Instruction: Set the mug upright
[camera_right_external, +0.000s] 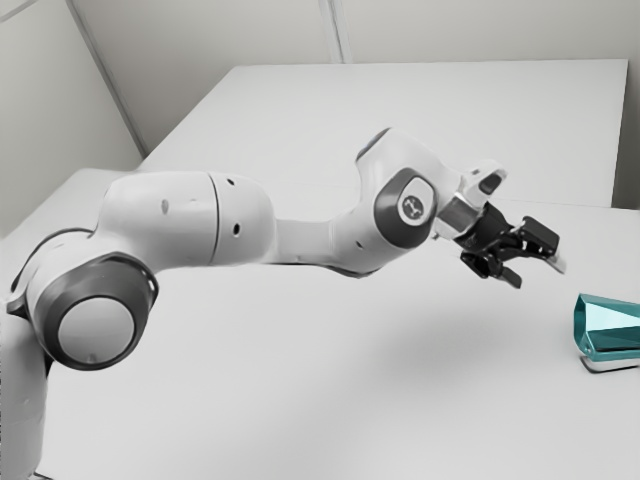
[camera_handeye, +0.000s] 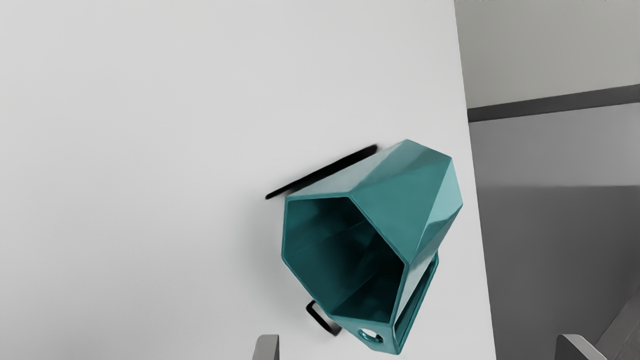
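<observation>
- Mug (camera_handeye: 400, 200), one, teal, faceted, glossy; lying on its side on the worktop (camera_right_external: 400, 400), toward the exterior view's right, where the frame cuts off its far end.
- Mouth of the mug (camera_handeye: 345, 260), many-sided, turned toward the arm's side; interior dark, shading to near black at its depth.
- Handle (camera_handeye: 387, 330), angular, same teal, pierced by a small round hole near the rim; set low on the mug, on the side nearest the fingertips in the wrist view.
- Black strip (camera_handeye: 322, 172), thin and straight, close along the mug's flank; nature unclear.
- Black outline (camera_handeye: 322, 320), small and bent, partly covered by the mug near the handle; nature likewise unclear.
- Tool, black, two-fingered (camera_right_external: 537, 270); fingers wide apart, nothing held between them; raised above the worktop, apart from the mug, tilted down and toward the exterior view's right.
- Arm (camera_right_external: 180, 215), white with dark grey joint covers; enters from the exterior view's left and extends over the worktop.
- Worktop, pale, smooth, plain; one straight edge runs near the mug's closed end, with darker grey surfaces beyond it.
- Walls (camera_right_external: 470, 30), pale grey, plain, standing behind the arm.
</observation>
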